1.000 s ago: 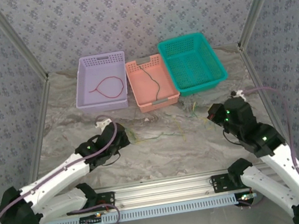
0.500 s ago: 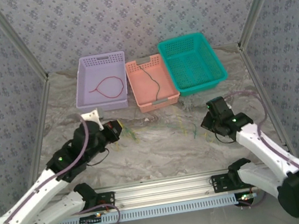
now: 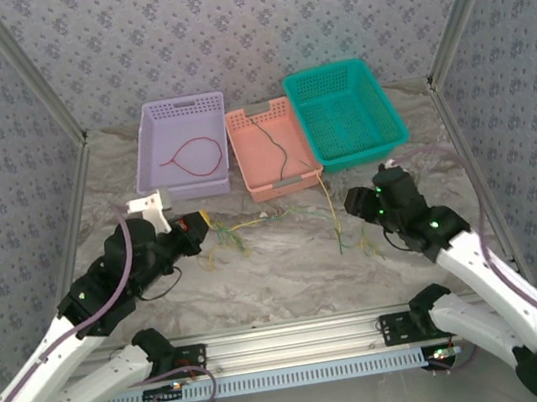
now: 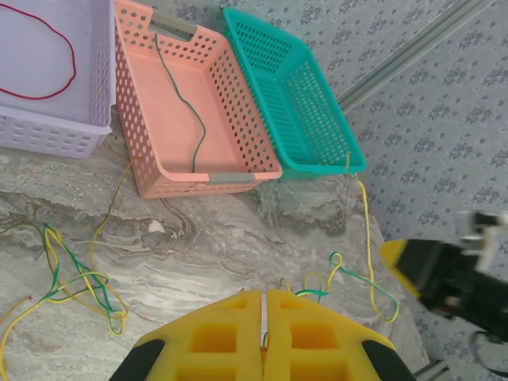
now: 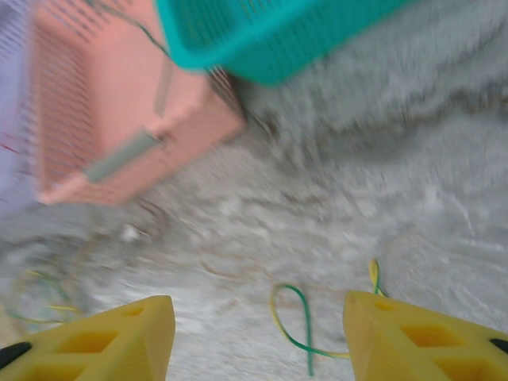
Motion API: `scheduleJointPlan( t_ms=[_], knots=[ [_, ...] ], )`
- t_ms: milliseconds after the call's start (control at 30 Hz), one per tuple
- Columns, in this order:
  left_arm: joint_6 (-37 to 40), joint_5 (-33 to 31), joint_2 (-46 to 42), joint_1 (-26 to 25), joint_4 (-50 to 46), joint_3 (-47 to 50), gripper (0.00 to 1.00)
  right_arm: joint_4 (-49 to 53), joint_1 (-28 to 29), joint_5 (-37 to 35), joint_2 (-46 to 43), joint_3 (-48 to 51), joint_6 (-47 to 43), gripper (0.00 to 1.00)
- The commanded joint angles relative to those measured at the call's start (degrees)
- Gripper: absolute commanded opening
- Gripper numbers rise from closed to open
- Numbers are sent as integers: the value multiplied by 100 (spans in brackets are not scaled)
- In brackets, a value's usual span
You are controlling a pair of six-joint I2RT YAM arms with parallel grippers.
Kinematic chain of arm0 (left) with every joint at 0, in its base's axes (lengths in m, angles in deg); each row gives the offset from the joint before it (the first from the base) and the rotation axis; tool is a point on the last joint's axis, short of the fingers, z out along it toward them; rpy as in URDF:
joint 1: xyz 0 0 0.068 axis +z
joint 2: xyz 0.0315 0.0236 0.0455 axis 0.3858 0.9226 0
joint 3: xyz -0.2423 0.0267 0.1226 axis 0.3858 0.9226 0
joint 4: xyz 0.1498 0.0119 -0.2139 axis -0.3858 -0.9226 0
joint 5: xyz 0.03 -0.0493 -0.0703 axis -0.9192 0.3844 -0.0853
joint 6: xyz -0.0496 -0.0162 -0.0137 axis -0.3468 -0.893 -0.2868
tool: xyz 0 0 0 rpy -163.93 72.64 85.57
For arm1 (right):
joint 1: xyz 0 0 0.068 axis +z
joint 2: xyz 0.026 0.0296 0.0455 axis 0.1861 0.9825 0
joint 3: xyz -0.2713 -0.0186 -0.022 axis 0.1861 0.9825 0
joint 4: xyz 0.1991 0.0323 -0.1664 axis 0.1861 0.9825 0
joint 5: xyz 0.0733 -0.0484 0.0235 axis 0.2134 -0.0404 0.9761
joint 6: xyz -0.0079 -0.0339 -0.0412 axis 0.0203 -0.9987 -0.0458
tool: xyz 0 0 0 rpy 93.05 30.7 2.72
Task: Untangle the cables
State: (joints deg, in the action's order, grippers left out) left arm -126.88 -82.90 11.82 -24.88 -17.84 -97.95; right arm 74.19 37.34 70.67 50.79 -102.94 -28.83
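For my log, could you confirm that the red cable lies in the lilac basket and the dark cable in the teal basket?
Not quite: the top external view shows the dark cable in the salmon basket; the red cable is in the lilac basket.

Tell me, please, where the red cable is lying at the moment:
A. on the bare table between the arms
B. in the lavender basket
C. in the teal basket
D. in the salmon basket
B: the red cable lies as a loop on the floor of the lavender basket, as the top view and the left wrist view both show.
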Motion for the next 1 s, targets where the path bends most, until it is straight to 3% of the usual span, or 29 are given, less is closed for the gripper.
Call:
scheduleJointPlan(
  t_ms=[0,200,367,467,633,800,867,967],
  knots=[
    [145,102,-26,37,13,-17,0,48,20,265,-180,-140,-350,64],
    [153,210,-55,30,96,14,0,-686,84,1860,744,-599,-1002,70],
    [117,268,-75,32,139,33,0,-563,176,1963,1679,-889,-1191,66],
    [110,299,-72,37,145,42,0,-844,203,2034,1843,-789,-1053,51],
    [78,257,-181,35,83,71,0,-765,206,1618,1902,-856,-956,2],
    [64,211,-412,33,-39,113,0,-576,61,1428,1867,-979,-1033,0],
    [71,231,-457,37,-61,120,0,-592,60,1527,1883,-1006,-1068,4],
    [79,224,-469,30,-92,120,0,-591,125,1363,1878,-983,-1024,0]
  ],
)
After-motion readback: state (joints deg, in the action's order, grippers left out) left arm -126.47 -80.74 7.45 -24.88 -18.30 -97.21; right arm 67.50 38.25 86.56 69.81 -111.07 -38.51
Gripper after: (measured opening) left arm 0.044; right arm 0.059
